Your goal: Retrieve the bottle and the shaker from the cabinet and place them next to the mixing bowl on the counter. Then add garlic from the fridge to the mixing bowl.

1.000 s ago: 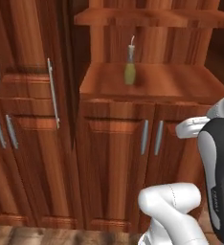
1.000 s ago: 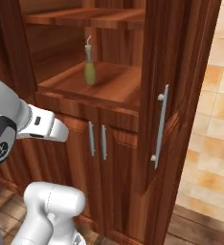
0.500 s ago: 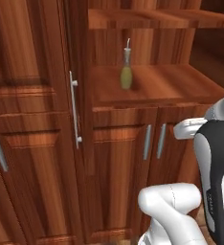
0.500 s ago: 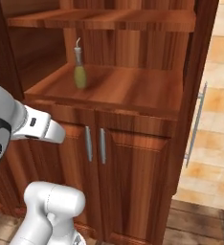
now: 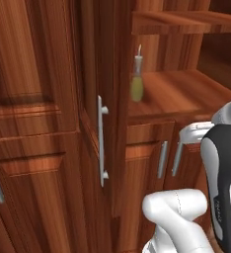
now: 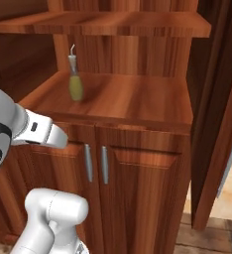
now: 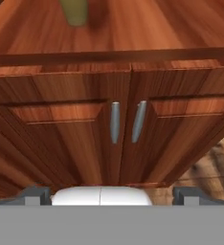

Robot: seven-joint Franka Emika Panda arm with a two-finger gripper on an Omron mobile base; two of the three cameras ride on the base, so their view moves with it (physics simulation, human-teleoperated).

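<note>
bottle [image 6: 75, 82] stands upright on the cabinet [image 6: 138, 104] shelf, left side; fingers [image 7: 37, 195] spread wide, empty, facing the lower doors.

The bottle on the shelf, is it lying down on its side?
No, the bottle stands upright on the cabinet shelf, its thin spout pointing up.
</note>
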